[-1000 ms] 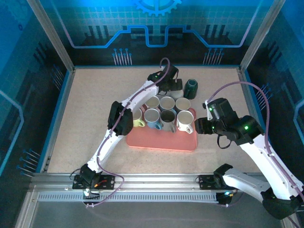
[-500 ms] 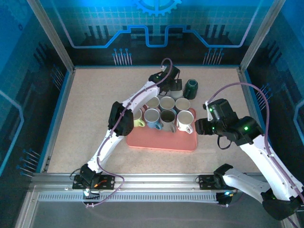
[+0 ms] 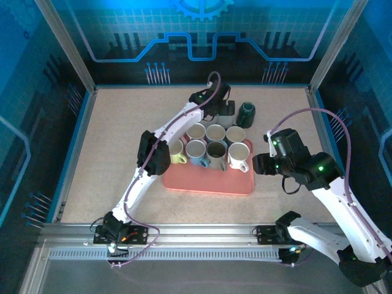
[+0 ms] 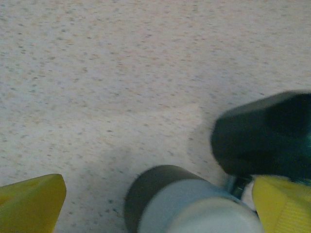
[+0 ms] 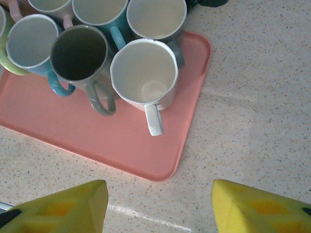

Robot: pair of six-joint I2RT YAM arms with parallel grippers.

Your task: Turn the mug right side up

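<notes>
Table (image 3: 110, 159): right arm (image 3: 318, 171) barely moved; green mug (image 3: 246, 114) unmoved.

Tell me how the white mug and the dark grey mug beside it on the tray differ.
The white mug is pale inside; the dark grey mug is dark inside. The white mug's rim looks faceted, the dark grey mug's round. The white mug stands nearer the tray's right edge, the dark grey mug to its left. Both stand upright and empty on the tray.

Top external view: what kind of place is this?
Probably a robot test cell: blue printed panels wall in a speckled table, two arms are bolted to its near rail, and mugs crowd a pink tray.
</notes>
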